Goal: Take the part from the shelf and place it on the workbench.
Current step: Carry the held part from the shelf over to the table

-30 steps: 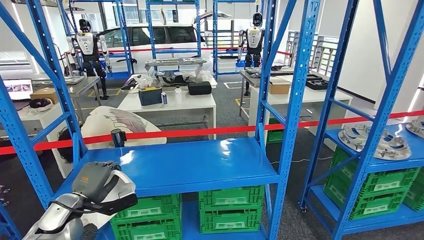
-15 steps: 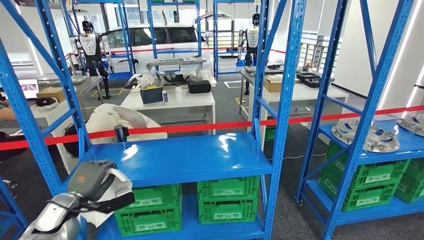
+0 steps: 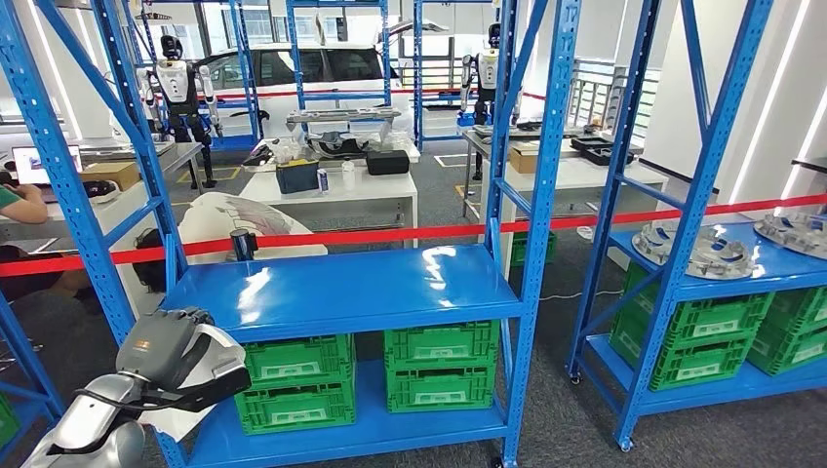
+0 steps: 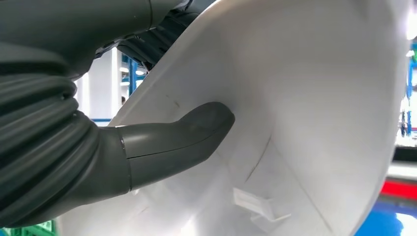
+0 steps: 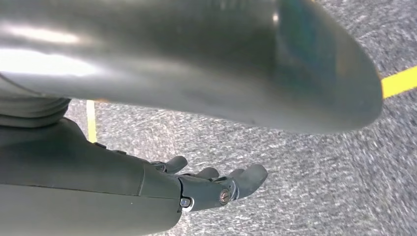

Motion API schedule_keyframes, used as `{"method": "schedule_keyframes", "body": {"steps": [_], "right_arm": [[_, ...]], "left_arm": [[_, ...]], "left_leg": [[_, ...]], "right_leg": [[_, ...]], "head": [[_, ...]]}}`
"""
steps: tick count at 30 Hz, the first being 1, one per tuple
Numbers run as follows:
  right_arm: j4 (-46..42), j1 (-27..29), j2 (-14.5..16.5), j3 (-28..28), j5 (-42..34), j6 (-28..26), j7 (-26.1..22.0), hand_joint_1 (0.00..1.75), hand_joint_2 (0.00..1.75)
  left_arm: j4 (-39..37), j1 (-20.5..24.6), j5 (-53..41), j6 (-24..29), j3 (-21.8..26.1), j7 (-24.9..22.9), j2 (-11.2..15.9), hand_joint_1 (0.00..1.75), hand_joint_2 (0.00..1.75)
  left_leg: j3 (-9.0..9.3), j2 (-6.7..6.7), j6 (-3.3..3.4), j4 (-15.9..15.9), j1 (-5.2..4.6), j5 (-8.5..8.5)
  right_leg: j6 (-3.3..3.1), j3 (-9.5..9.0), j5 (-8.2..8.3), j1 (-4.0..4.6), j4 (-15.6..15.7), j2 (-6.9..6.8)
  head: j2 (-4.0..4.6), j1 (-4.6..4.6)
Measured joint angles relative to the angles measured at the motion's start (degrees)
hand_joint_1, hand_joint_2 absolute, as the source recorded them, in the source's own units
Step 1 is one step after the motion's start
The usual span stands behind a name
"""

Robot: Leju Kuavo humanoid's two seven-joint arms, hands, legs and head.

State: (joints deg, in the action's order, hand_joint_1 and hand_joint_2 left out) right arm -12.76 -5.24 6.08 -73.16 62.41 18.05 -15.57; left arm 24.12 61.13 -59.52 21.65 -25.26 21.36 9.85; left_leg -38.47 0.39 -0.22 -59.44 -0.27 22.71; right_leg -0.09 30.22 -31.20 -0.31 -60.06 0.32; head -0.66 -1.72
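My left hand (image 3: 176, 356) is low at the left, in front of the blue shelf (image 3: 341, 288). It grips a large white curved part (image 4: 305, 98). In the left wrist view the thumb (image 4: 187, 135) presses on the part's inner face. In the head view a bit of the white part (image 3: 174, 422) shows under the hand. My right hand (image 5: 216, 184) hangs over grey floor, its fingers loosely apart with nothing in them.
The blue shelf's middle board is bare, with green crates (image 3: 439, 366) under it. A second blue rack at the right carries round metal parts (image 3: 692, 252). Red tape (image 3: 390, 236) runs behind the shelves. Beyond it stand white tables (image 3: 332, 190) and another white shell (image 3: 234, 222). A person's arm (image 3: 19, 200) is at the far left.
The whole picture has shifted: the camera moved, so the shelves sit higher and look smaller. My left hand still holds the white part.
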Motion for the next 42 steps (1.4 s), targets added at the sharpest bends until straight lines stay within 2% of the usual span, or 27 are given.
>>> {"method": "schedule_keyframes", "body": {"steps": [2,3,4,5,7,8,9,10,12,14,15,17,19,21,23,24,25,26,28,30,32,34,35,38,39,40,42], "right_arm": [[0.0,0.1,0.01,0.0,0.01,0.0,0.09,0.0,0.0],[0.0,0.12,0.01,-0.01,0.02,0.0,0.15,0.0,0.0],[0.0,0.13,0.02,-0.01,0.02,-0.01,0.16,0.0,0.0],[0.0,0.13,0.02,-0.02,0.02,-0.01,0.15,0.0,0.0],[0.0,0.12,0.02,-0.02,0.02,0.0,0.14,0.0,0.0],[0.0,0.12,0.02,-0.02,0.03,0.0,0.15,0.0,0.0],[0.0,0.13,0.02,-0.02,0.05,-0.01,0.19,0.0,0.0],[0.0,0.13,0.02,-0.02,0.07,0.0,0.26,0.0,0.0],[0.0,0.12,0.03,-0.03,0.1,0.0,0.51,0.0,0.0],[0.0,0.14,0.04,-0.04,0.08,0.0,0.69,0.0,0.0],[0.0,0.15,0.05,-0.04,0.05,0.01,0.72,0.0,0.0],[0.0,0.19,0.04,-0.05,-0.04,0.01,0.72,0.0,0.0],[0.01,0.24,0.06,-0.06,-0.11,0.01,0.78,0.0,0.0],[0.03,0.27,0.09,-0.07,-0.15,0.01,0.82,0.0,0.0],[0.04,0.3,0.08,-0.07,-0.25,0.01,0.81,0.0,0.0],[0.04,0.31,0.05,-0.08,-0.37,0.01,0.81,0.0,0.0],[0.04,0.32,0.04,-0.09,-0.49,0.01,0.81,0.0,0.0],[0.04,0.32,0.03,-0.1,-0.61,0.01,0.81,0.0,0.0],[0.04,0.29,0.03,-0.14,-0.69,0.01,0.86,0.0,0.0],[0.04,0.34,0.03,-0.15,-0.65,0.01,0.98,0.0,0.0],[0.04,0.44,0.03,-0.15,-0.49,0.01,1.16,0.0,0.0],[0.04,0.41,0.03,-0.15,-0.21,0.01,1.32,0.0,0.0],[0.04,0.37,0.03,-0.15,-0.09,0.01,1.36,0.0,0.0],[0.04,0.42,-0.03,-0.15,0.02,0.01,1.33,0.0,0.0],[0.04,0.44,-0.04,-0.15,0.02,0.01,1.3,0.0,0.0],[0.04,0.43,-0.04,-0.15,0.02,0.01,1.24,0.0,0.0],[0.04,0.36,-0.04,-0.15,0.02,0.01,1.16,0.0,0.0]], "left_arm": [[0.03,-0.2,0.03,0.05,0.18,0.11,0.07,1.5,1.75],[0.02,-0.34,0.03,0.04,0.21,0.16,0.06,1.5,1.75],[0.0,-0.45,0.03,0.01,0.23,0.18,0.1,1.5,1.75],[-0.02,-0.54,0.03,-0.03,0.25,0.19,0.15,1.5,1.75],[-0.05,-0.65,0.04,-0.11,0.29,0.14,0.22,1.5,1.75],[-0.05,-0.76,0.15,-0.18,0.31,0.16,0.22,1.5,1.75],[-0.06,-0.92,0.42,-0.29,0.38,0.26,0.22,1.5,1.75],[-0.05,-1.09,0.82,-0.41,0.53,0.46,0.21,1.5,1.75],[0.14,-1.31,1.8,-0.61,1.04,1.04,0.21,1.5,1.75],[0.65,-1.33,2.43,-0.65,1.63,1.59,0.15,1.5,1.75],[0.87,-1.31,2.76,-0.75,1.95,1.95,0.11,1.5,1.75],[1.13,-1.35,3.66,-1.17,2.75,2.96,0.06,1.5,1.75],[1.33,-1.43,4.28,-1.53,3.41,3.68,-0.04,1.5,1.75],[1.52,-1.52,4.32,-1.68,3.74,3.84,-0.14,1.5,1.75],[1.56,-1.83,4.16,-1.8,3.99,3.73,-0.14,1.5,1.75],[1.55,-2.04,4.09,-1.84,4.09,3.62,-0.13,1.5,1.75],[1.54,-2.24,4.02,-1.87,4.16,3.5,-0.11,1.5,1.75],[1.54,-2.38,3.94,-1.89,4.19,3.42,-0.1,1.5,1.75],[1.6,-2.48,3.82,-1.83,4.22,3.34,-0.14,1.5,1.75],[1.68,-2.62,3.83,-1.56,4.37,3.35,-0.2,1.5,1.75],[1.73,-2.93,3.89,-1.2,4.6,3.4,-0.17,1.5,1.75],[1.81,-3.21,3.92,-0.89,4.88,3.44,0.02,1.5,1.75],[1.85,-3.28,3.94,-0.79,5.03,3.44,0.15,1.5,1.75],[1.88,-3.56,3.98,-0.72,5.28,3.47,0.32,1.5,1.75],[1.87,-3.76,3.98,-0.72,5.31,3.49,0.38,1.5,1.75],[1.86,-3.92,3.97,-0.72,5.34,3.5,0.45,1.5,1.75],[1.93,-3.96,3.82,-0.71,5.51,3.35,0.59,1.5,1.75]], "left_leg": [[-0.18,0.03,-0.7,0.02,0.07,-0.7],[-0.54,-0.04,-1.05,-0.35,0.16,-0.15],[-1.12,-0.1,-1.36,-1.54,0.27,1.36],[-1.95,-0.16,-1.65,-3.86,0.37,3.81],[-3.68,-0.2,-2.07,-10.69,0.47,8.91],[-4.1,-0.21,-2.17,-13.77,0.48,10.04],[-3.88,-0.21,-2.16,-15.48,0.48,9.78],[-2.77,-0.21,-2.03,-15.37,0.47,8.5],[2.16,-0.21,-1.34,-9.8,0.34,6.23],[7.87,-0.19,-0.54,-1.98,-0.04,7.25],[9.32,-0.18,-0.22,0.44,-0.28,8.14],[9.64,-0.14,0.45,1.93,-0.48,8.04],[9.38,0.06,1.32,2.48,-0.35,7.0],[8.67,0.17,1.82,2.6,-0.23,6.03],[7.51,-0.13,1.82,2.29,-0.2,5.33],[6.98,-0.39,1.72,2.05,-0.15,5.08],[6.52,-0.71,1.57,1.78,-0.07,4.9],[6.13,-1.04,1.41,1.47,0.02,4.79],[5.29,-1.7,0.97,0.63,0.1,4.73],[4.5,-2.38,0.29,0.07,0.15,4.6],[4.12,-3.24,-0.5,0.12,0.3,4.23],[3.36,-3.01,-1.11,-0.81,0.41,4.79],[2.46,-2.47,-1.38,-2.57,0.48,5.89],[-1.84,-1.15,-2.13,-12.27,0.72,10.46],[-2.69,-1.05,-2.29,-14.29,0.77,10.85],[-2.58,-0.9,-2.34,-14.3,0.81,10.19],[0.39,0.29,-2.2,-8.63,0.8,6.69]], "right_leg": [[-0.76,0.17,0.35,0.08,0.7,-0.01],[-1.21,0.52,0.87,0.05,0.75,-0.09],[-1.66,1.01,1.48,-0.01,0.87,-0.17],[-1.98,1.66,2.16,-0.06,0.96,-0.24],[-2.2,3.19,3.42,0.04,0.92,-0.26],[-2.2,4.01,4.03,0.1,0.89,-0.27],[-2.18,4.84,4.64,0.16,0.85,-0.27],[-2.14,5.68,5.25,0.24,0.82,-0.28],[-1.98,7.1,6.45,0.37,0.78,-0.28],[-1.54,7.81,7.35,0.46,0.78,-0.28],[-1.22,7.9,7.71,0.4,0.85,-0.3],[-0.47,7.96,8.42,0.2,1.06,-0.32],[0.1,8.71,7.36,0.08,-0.3,-0.22],[0.47,11.12,3.28,0.01,-6.21,-0.11],[0.79,13.65,-0.57,-0.11,-13.66,-0.11],[0.92,13.73,-1.06,-0.17,-15.15,-0.11],[0.99,12.77,-0.62,-0.22,-14.55,-0.09],[1.01,10.67,0.64,-0.31,-11.66,0.04],[0.91,5.93,2.62,-0.53,-4.06,1.49],[0.54,3.82,2.93,-0.59,-0.18,2.58],[-0.13,3.82,3.02,-0.42,0.08,1.88],[-0.95,3.73,3.42,-0.45,0.54,0.84],[-1.27,3.69,3.61,-0.54,0.79,0.3],[-1.59,3.69,3.7,-0.5,0.91,-1.28],[-1.61,3.7,3.69,-0.48,0.88,-1.86],[-1.61,3.7,3.67,-0.47,0.86,-2.44],[-1.55,3.64,3.63,-0.43,0.81,-3.52]], "head": [[0.0,-0.02],[0.0,-0.02],[0.0,-0.04],[0.0,-0.08],[0.0,-0.11],[0.0,-0.12],[0.0,-0.11],[0.0,-0.11],[0.0,-0.1],[0.0,-0.09],[0.0,-0.09],[0.0,-0.09],[0.0,-0.08],[0.0,-0.04],[0.0,-0.02],[0.0,-0.02],[0.0,-0.02],[0.0,-0.01],[0.0,-0.03],[0.0,-0.05],[0.0,-0.05],[0.0,-0.1],[0.0,-0.13],[0.0,-0.2],[0.0,-0.2],[0.0,-0.2],[0.0,-0.19]]}}
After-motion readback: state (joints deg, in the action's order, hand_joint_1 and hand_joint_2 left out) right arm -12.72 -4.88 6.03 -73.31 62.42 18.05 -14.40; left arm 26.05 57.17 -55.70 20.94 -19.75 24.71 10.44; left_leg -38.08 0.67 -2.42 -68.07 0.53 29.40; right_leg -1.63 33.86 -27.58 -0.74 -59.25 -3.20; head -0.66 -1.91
